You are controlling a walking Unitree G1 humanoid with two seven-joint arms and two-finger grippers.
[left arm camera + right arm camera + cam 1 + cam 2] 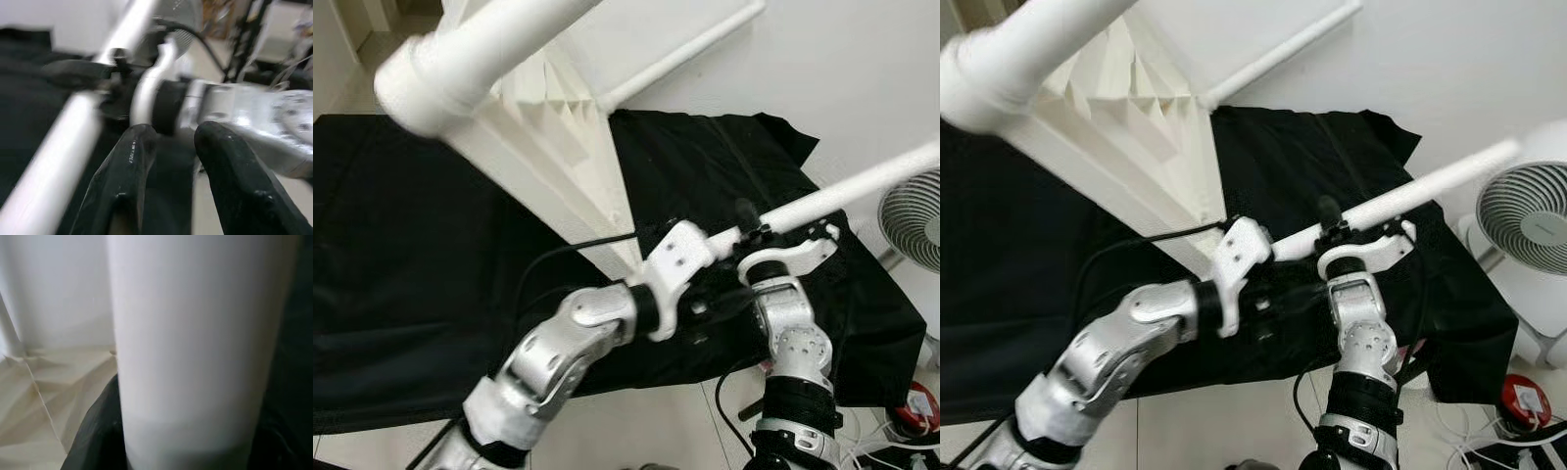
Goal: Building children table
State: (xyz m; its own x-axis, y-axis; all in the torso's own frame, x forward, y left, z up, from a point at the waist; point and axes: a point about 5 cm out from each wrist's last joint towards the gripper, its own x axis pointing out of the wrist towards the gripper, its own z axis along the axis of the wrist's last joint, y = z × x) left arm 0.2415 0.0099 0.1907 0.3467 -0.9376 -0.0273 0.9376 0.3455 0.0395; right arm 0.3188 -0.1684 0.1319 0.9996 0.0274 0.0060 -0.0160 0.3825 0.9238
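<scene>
1. Across a table top ahead of the robot, a black cloth [401, 294] is spread wide; its far edge runs up to a white wall [842, 69], and its near edge gives way to pale floor tiles [636, 431].
2. On that cloth stands the white children's table [548, 147], tipped on its side, so that its ribbed underside faces the robot and its lower corner rests on the cloth near the two grippers.
3. Three white table legs can be seen: one blurred leg [480, 49] juts toward the camera at upper left, a second leg [685, 54] slants away toward the wall, and a third leg [862, 186] reaches out to the right over the cloth.
4. Beside the cloth's right edge stands a white fan [1528, 225], with a red item [1526, 401] and white cables on the tiles just in front of it.
5. Around the near end of that third leg the right gripper [744, 230] is closed, its arm rising from below; in the right wrist view the white tube stands between the black fingers [98, 431].
6. Just left of it, the left gripper [729, 294] reaches in across the right wrist; in the left wrist view its two black fingers [127, 181] stand slightly apart with nothing between them, pointing at the right arm's wrist joint and the leg beside it.
</scene>
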